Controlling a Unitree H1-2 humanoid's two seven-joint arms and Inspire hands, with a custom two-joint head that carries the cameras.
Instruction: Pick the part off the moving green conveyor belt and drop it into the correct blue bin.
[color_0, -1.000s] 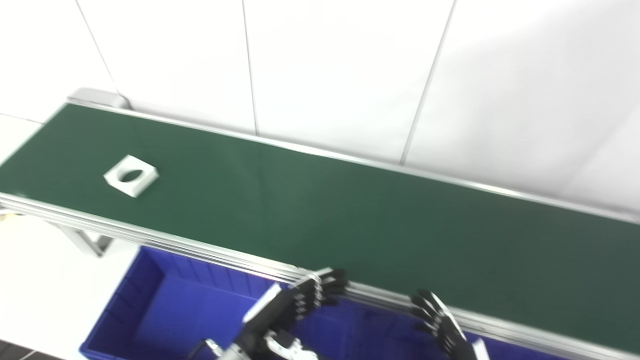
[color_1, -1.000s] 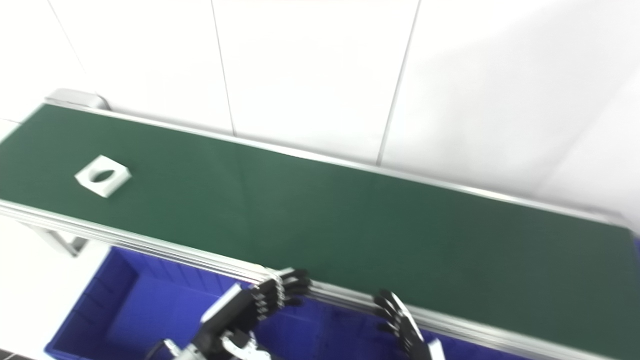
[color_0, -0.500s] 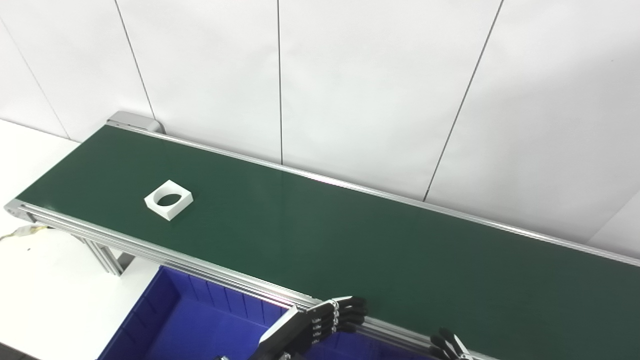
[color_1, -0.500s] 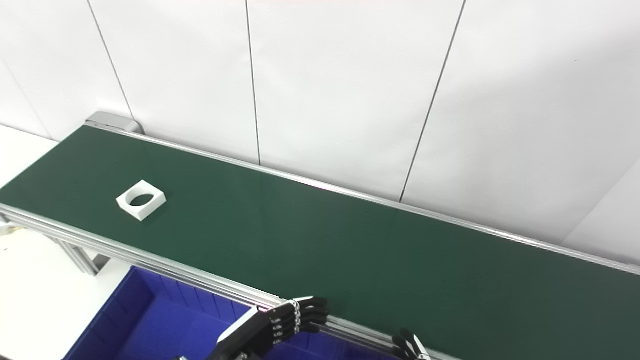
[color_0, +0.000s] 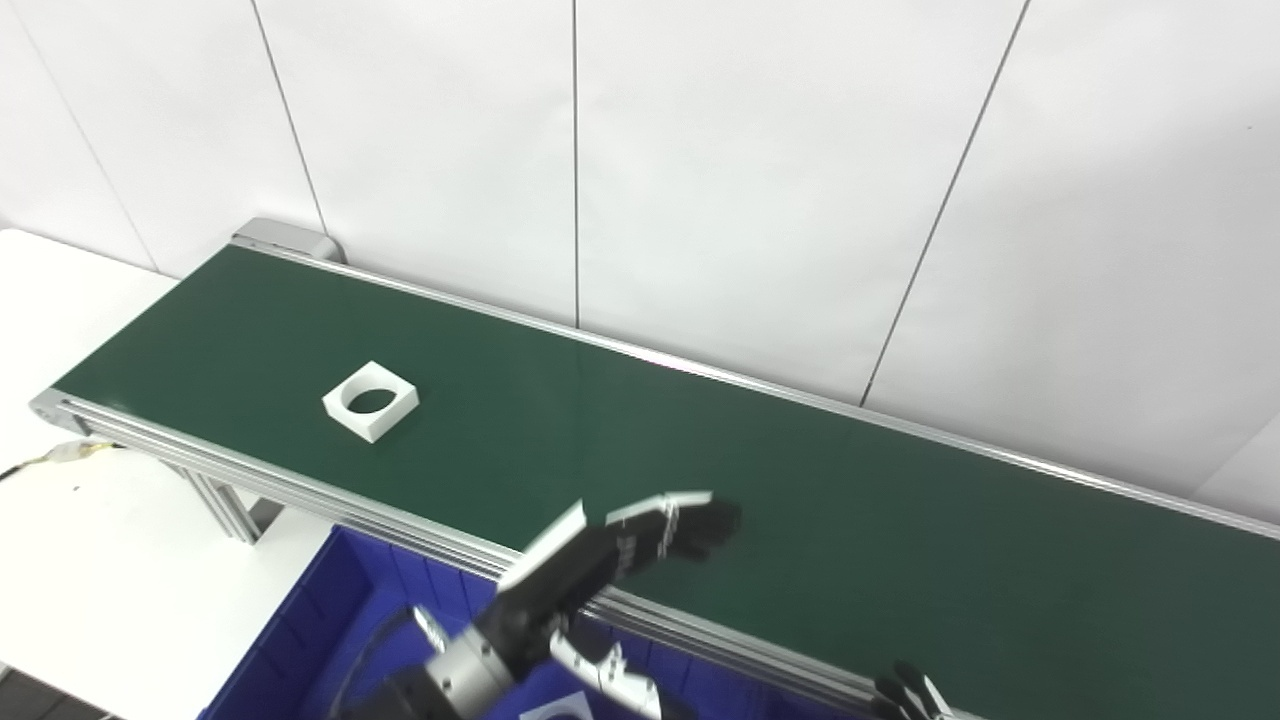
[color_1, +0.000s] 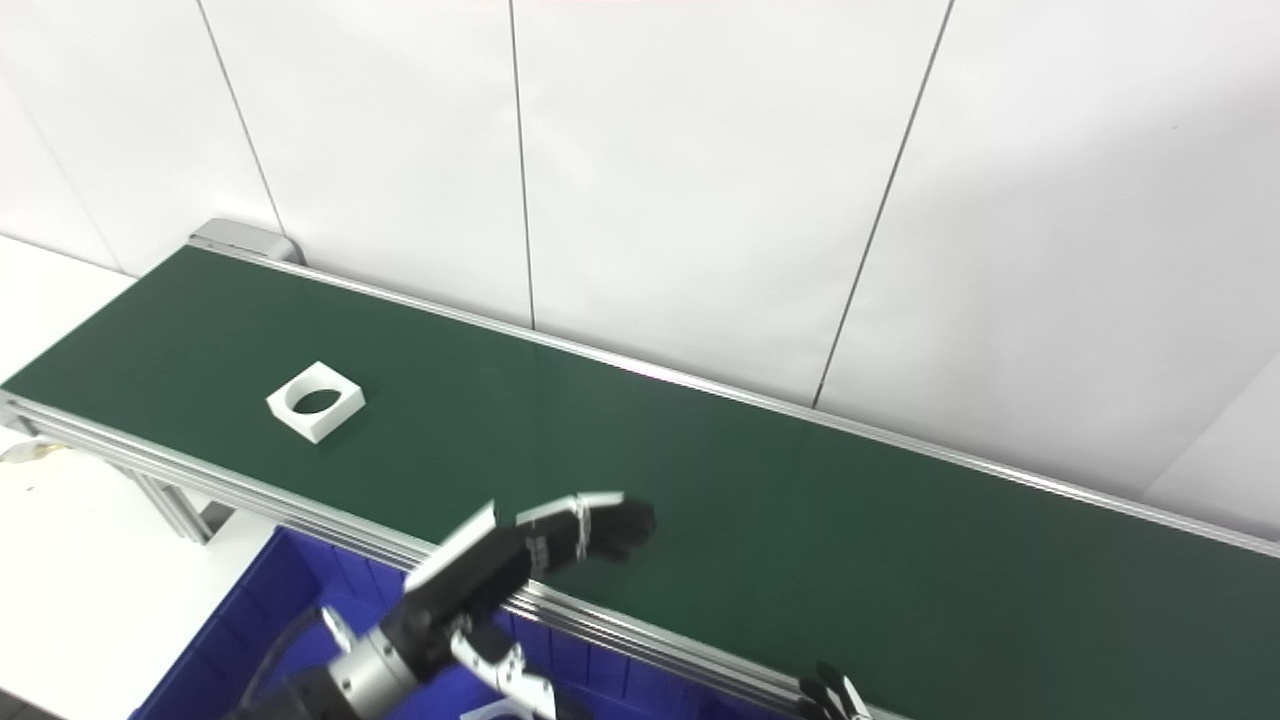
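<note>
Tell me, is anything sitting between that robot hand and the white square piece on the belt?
No. Both views show only bare green belt between the left hand and the white square piece.

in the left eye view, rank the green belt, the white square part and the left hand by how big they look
1. green conveyor belt, by far the largest, spanning most of the picture.
2. left hand, though it is nearer the camera, so its look is inflated.
3. white square part, the smallest, lying on the belt toward its left end.
</note>
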